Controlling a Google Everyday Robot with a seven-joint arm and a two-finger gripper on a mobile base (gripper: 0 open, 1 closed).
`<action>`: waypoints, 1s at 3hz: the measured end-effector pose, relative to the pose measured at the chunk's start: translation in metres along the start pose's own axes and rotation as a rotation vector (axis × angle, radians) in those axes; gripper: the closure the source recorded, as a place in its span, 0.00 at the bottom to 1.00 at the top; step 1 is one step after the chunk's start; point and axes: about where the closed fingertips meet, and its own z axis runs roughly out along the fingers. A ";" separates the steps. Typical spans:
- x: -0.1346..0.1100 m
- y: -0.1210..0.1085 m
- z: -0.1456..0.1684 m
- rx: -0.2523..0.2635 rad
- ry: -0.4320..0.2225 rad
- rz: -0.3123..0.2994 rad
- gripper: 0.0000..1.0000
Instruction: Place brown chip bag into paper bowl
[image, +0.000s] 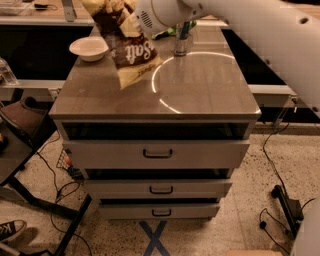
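The gripper (131, 19) pinches the bag (132, 53) by its right side. The bag hangs tilted above the cabinet (200, 90), just right of the bowl (89, 48). The arm reaches in from the upper right.

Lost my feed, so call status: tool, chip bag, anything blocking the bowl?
Copy: tool high over table rear, shut on brown chip bag. Bag hanging beside paper bowl, not in. Nothing between them.
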 end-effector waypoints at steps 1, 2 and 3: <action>-0.009 0.043 0.015 -0.050 -0.061 -0.078 1.00; -0.012 0.074 0.029 -0.098 -0.107 -0.147 1.00; -0.015 0.078 0.030 -0.103 -0.110 -0.158 0.83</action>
